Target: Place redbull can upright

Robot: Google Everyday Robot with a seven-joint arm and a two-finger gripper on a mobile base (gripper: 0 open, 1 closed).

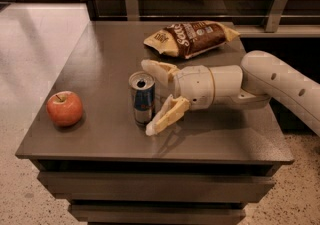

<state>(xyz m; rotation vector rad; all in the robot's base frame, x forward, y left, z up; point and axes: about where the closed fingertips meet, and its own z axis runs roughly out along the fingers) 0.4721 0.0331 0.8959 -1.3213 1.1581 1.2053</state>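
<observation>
Table (100,59): 1.
On the table: redbull can (143,98), upright: 1; apple (65,108), red: 1; snack bag (190,39), brown: 1.
Pincer (150,96): 1, low over mid-table at the can; fingers: 2, spread apart.

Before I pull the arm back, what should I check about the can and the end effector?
1. Redbull can upright on the table, pull-tab top facing up: ok.
2. End effector open, one finger on each side of the can: ok.
3. Fingers free of the can: cannot tell; the near fingertip sits very close to the can's base.
4. Can away from the table edges: ok.
5. Apple and chip bag away from the can and the end effector: ok; a straight pull-back looks unobstructed.
</observation>
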